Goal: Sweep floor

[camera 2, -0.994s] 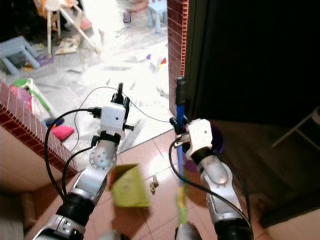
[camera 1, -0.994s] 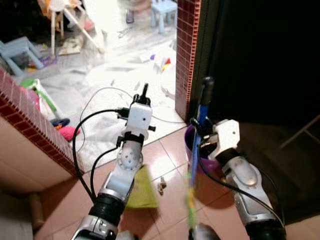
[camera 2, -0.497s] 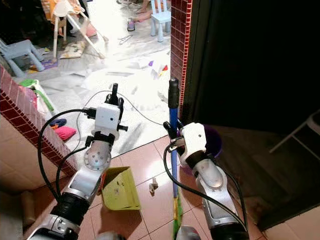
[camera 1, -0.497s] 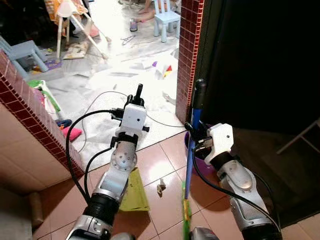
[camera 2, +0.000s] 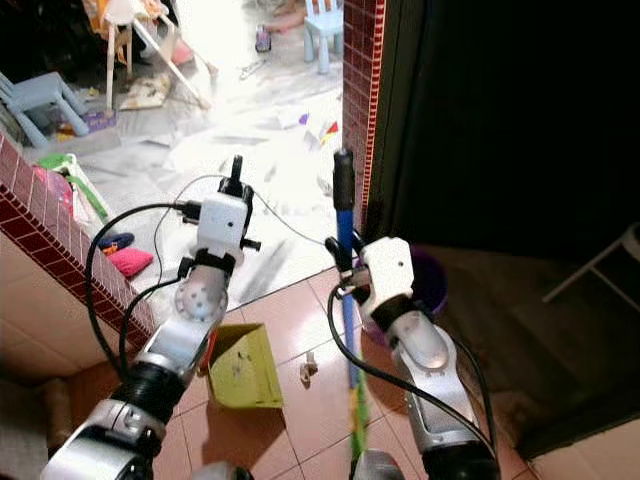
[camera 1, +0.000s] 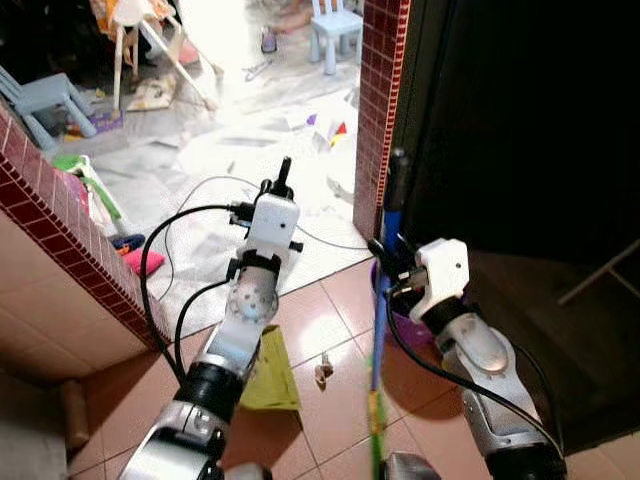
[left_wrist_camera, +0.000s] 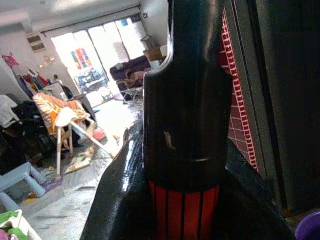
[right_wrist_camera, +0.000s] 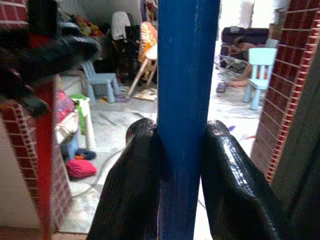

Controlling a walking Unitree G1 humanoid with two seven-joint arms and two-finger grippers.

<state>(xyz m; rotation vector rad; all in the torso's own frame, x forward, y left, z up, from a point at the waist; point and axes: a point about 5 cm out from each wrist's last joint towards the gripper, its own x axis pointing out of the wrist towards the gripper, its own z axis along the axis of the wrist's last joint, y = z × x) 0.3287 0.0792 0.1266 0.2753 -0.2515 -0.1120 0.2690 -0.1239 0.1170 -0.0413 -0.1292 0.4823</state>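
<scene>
My right gripper (camera 1: 388,270) is shut on the blue broom handle (camera 2: 344,250), which stands nearly upright with a black cap on top. The handle sits between both black fingers (right_wrist_camera: 135,190). The broom's green bristles (camera 1: 375,425) are blurred low over the terracotta tiles. My left gripper (camera 1: 281,192) is raised and shut on the black-tipped red handle (left_wrist_camera: 186,125) of the dustpan. The yellow-green dustpan (camera 2: 243,353) hangs by the floor under that arm. A small scrap of debris (camera 1: 323,370) lies on the tiles between dustpan and broom.
A purple bucket (camera 2: 432,282) stands behind my right wrist at a dark doorway. A red brick pillar (camera 1: 378,100) and a low brick wall (camera 1: 60,230) frame the way into a bright room with paper litter, a cable (camera 1: 200,190) and small blue chairs (camera 1: 335,25).
The whole view has shifted a little. My left arm with the dustpan has edged right, and the broom's lower end has swung. Both grips are unchanged.
</scene>
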